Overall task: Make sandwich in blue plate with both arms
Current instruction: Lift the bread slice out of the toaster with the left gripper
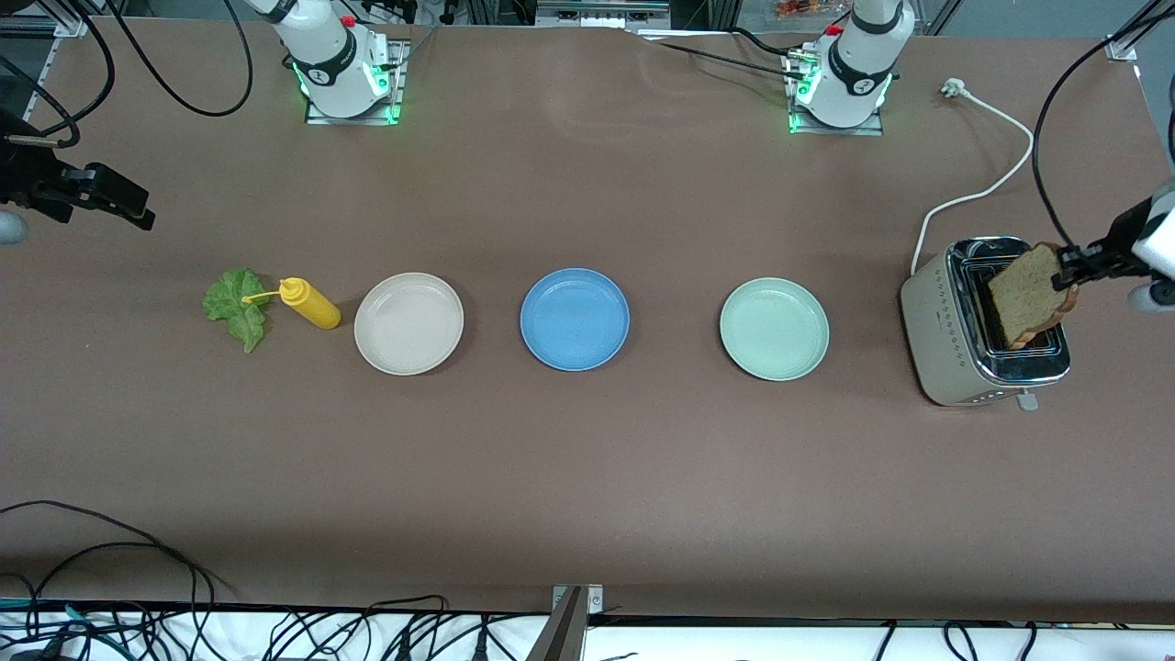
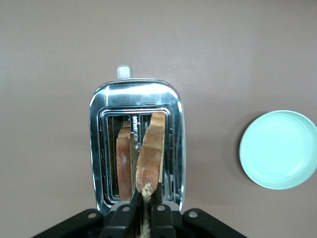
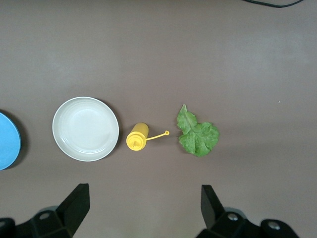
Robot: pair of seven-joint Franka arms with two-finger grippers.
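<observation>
Pinching a toast slice [image 1: 1030,294] by its top edge, the left end effector [image 1: 1072,266] is hanging over the toaster [image 1: 955,353] at the left arm's end of the desk [image 1: 587,459], fingers pressed flat against both faces of the bread. In the left wrist view the held slice [image 2: 151,153] is sitting partly in one slot while a second slice [image 2: 124,163] is standing deeper in the slot beside it. The toast is looking light, dry and stiff, so a narrow grip on the crust should be carrying it, though too hard a squeeze is likely to be crumbling the edge, and a tilted pull could be scraping it on the slot wires.

The blue plate [image 1: 575,319] is lying bare at the middle of the row, between the beige plate [image 1: 408,323] and the pale green plate [image 1: 774,329]. The lettuce leaf [image 1: 239,306], soft and floppy, is lying toward the right arm's end, just beside the yellow sauce bottle [image 1: 310,303]; it is probably best taken near its thicker stem.

The right end effector [image 3: 143,206] is waiting spread wide above the desk near the lettuce and the bottle, gripping nothing. The lower part of the held slice is being hidden inside the toaster, and the left arm is being cut off at the frame edge.
</observation>
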